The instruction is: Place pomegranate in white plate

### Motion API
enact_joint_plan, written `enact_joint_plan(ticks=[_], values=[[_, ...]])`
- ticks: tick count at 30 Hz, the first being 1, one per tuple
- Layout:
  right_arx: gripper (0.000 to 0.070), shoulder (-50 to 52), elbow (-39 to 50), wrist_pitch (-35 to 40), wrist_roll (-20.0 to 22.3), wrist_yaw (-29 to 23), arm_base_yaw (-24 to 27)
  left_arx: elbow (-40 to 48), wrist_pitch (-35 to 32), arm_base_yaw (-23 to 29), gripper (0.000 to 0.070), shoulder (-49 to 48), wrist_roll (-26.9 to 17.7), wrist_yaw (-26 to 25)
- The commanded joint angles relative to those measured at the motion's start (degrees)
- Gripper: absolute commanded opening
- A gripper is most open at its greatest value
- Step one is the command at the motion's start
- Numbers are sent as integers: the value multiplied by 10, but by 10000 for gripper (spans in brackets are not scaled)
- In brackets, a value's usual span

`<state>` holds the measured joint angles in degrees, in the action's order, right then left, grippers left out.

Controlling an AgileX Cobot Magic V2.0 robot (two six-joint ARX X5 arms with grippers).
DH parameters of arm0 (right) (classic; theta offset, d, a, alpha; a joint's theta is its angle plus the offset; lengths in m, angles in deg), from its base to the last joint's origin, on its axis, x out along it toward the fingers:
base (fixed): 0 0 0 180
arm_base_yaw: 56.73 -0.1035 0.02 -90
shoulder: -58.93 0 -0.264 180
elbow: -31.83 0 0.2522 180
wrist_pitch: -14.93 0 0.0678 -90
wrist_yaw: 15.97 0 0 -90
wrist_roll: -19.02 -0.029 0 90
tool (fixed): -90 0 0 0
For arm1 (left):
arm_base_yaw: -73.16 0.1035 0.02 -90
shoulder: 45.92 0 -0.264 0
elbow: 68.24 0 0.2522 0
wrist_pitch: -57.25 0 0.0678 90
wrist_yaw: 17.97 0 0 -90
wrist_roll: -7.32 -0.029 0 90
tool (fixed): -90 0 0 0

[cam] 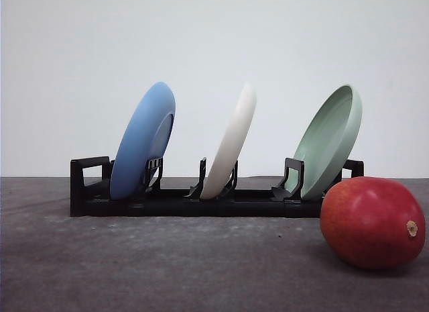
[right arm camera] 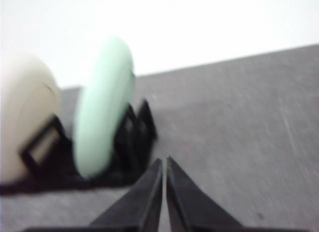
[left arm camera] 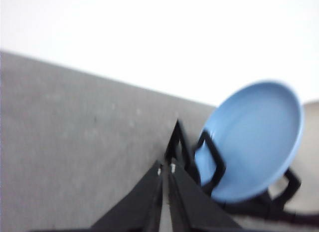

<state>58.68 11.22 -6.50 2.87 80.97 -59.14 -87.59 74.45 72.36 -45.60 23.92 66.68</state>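
Nearby, pomegranate (cam: 373, 222) at table (cam: 167, 265) edge, both pincers clenched (empty), white plate (cam: 230, 143) racked.

We see even, soft light and a sharp front view; both wrist views are blurred, seemingly by motion, their upper backgrounds washed out white.

From the front we look low and level across the dark grey table (cam: 167, 272) at the black slotted plate rack (cam: 201, 198). Our left wrist camera faces the rack's glossy round blue plate (left arm camera: 254, 142) closely; our right wrist camera shares the matte pale green plate (right arm camera: 102, 107).
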Motion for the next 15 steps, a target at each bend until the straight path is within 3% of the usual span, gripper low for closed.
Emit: enact_joint_plan(ticks=[1, 6, 10, 15], values=[[6, 0, -30, -7, -30, 6, -1, -35, 5, 0, 3, 0, 5, 13], [6, -12, -122, -106, -32, 6, -1, -139, 110, 0, 3, 24, -39, 29], [6, -45, -190, -188, -29, 6, -1, -229, 208, 0, 3, 73, -42, 29], [6, -108, -252, -256, 3, 36, -1, -320, 319, 0, 3, 154, -63, 28]])
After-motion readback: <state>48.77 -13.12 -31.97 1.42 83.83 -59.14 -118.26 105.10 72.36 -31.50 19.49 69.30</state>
